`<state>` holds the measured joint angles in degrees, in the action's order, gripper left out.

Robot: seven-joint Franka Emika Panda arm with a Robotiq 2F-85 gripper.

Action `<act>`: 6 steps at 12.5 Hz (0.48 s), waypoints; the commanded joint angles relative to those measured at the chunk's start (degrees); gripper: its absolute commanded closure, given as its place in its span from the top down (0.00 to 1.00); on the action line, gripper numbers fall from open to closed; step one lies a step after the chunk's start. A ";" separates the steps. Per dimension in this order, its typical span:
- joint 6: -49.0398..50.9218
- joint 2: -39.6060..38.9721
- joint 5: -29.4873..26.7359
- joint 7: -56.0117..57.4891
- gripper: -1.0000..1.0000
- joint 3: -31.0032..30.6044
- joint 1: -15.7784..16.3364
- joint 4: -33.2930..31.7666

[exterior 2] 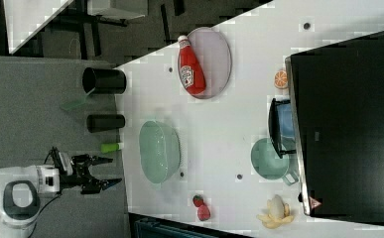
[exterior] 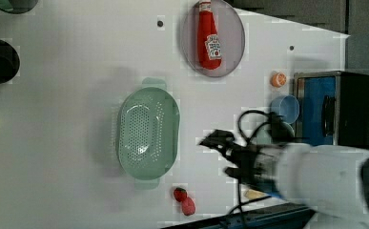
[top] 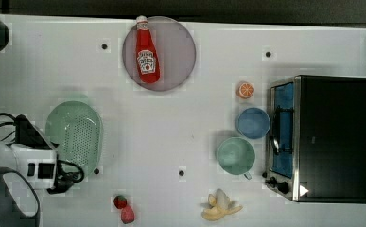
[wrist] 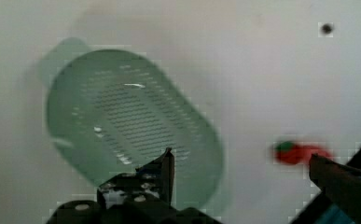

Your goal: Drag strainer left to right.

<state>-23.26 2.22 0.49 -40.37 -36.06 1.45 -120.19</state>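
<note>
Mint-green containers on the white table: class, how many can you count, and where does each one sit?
2. The strainer lies at the top view's left, beside the arm. The cup stands at the top view's right, next to the blue bowl.

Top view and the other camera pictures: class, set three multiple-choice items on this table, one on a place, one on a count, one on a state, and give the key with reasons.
1. Where does the ketchup bottle lie?
A on the round plate
B in the strainer
C on the oven

2. How many strawberries are there?
A one
B two
C four

3. How do the gripper jaws stand?
A shut on the strainer
B shut on nothing
C open, holding nothing

Key: 1 A, the bottle rests across the plate. 2 B, a pair sits together. 3 C, the jaws are spread apart with nothing between them.
</note>
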 commanded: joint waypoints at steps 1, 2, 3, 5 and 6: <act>-11.83 -4.85 0.07 -23.68 1.00 -0.36 -0.30 -4.83; -16.25 -7.48 0.19 -27.38 1.00 -0.38 -0.27 -6.29; -20.26 -10.09 0.41 -30.05 1.00 -0.28 -0.27 -7.58; -26.98 -14.98 1.82 -34.63 1.00 -0.09 -0.27 -9.16; -29.22 -17.46 3.11 -36.50 1.00 -0.05 -0.24 -9.39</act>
<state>-50.97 -15.82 1.37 -69.72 -37.35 1.99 -127.35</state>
